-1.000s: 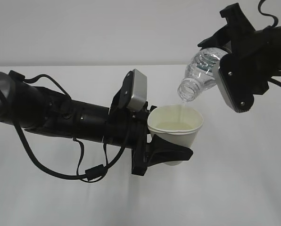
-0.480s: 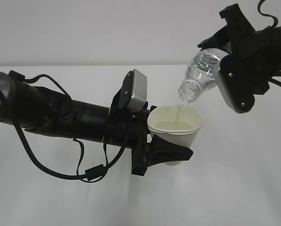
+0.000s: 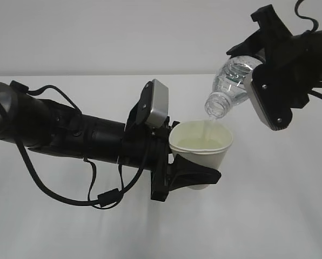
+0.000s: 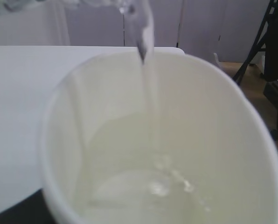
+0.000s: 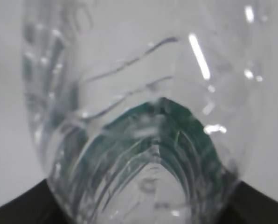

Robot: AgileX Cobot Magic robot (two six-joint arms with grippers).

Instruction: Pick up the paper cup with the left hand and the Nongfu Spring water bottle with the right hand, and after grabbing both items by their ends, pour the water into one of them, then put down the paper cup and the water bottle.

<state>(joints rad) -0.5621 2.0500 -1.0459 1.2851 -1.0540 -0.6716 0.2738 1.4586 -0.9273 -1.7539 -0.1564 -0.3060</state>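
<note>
**Water running from tilted bottle into held cup**

From my remote station I see two black robot arms meeting above a plain white bench [image 3: 280,216]. My left arm reaches in from the left side, level with the bench top, trailing looped black cables [image 3: 69,194] and carrying a grey-white camera module [image 3: 156,102] on its wrist. The left tool [image 3: 196,175] is clamped around the lower part of the paper cup [image 3: 201,148], holding it upright and clear of the bench. The cup is white outside, pale cream inside, with a rolled rim.

My right arm comes in from the upper right. The right tool [image 3: 263,70] grips the Nongfu Spring water bottle [image 3: 228,83] by its base end, the body largely hidden behind the tool's grey-white housing. The bottle is clear, ribbed and uncapped, tipped steeply so its open mouth points down and left, just above the cup's far rim and not touching it.

A thin stream of water [image 4: 148,79] falls from the mouth into the cup (the left wrist camera looks straight into it), where the water already stands well up the sides. The right wrist camera shows only the ribbed bottle wall up close, with the dark green label [image 5: 162,135] blurred through it.
</note>
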